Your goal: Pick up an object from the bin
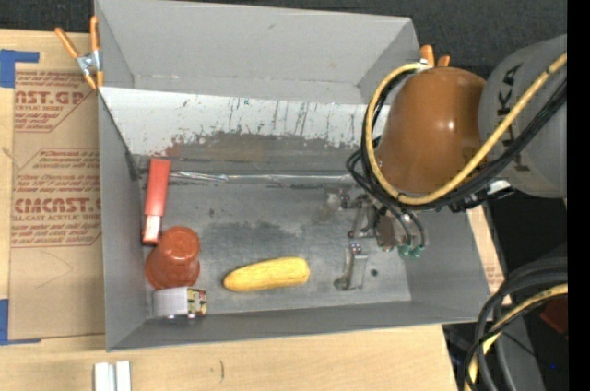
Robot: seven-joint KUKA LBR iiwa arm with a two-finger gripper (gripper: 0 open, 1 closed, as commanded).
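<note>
My gripper (352, 242) hangs low over the bare floor in the right part of the bin, under the orange dome. It is open, with nothing between its fingers. One fingertip (349, 277) reaches down close to the floor. A yellow corn cob lies flat to the gripper's left, near the front wall and a short gap away from that fingertip.
In the front left corner stand a red cup (172, 257) and a small silver tape roll (178, 302). A pink-red stick (155, 200) lies along the left wall behind the cup. The arm and its cables cover the bin's right side.
</note>
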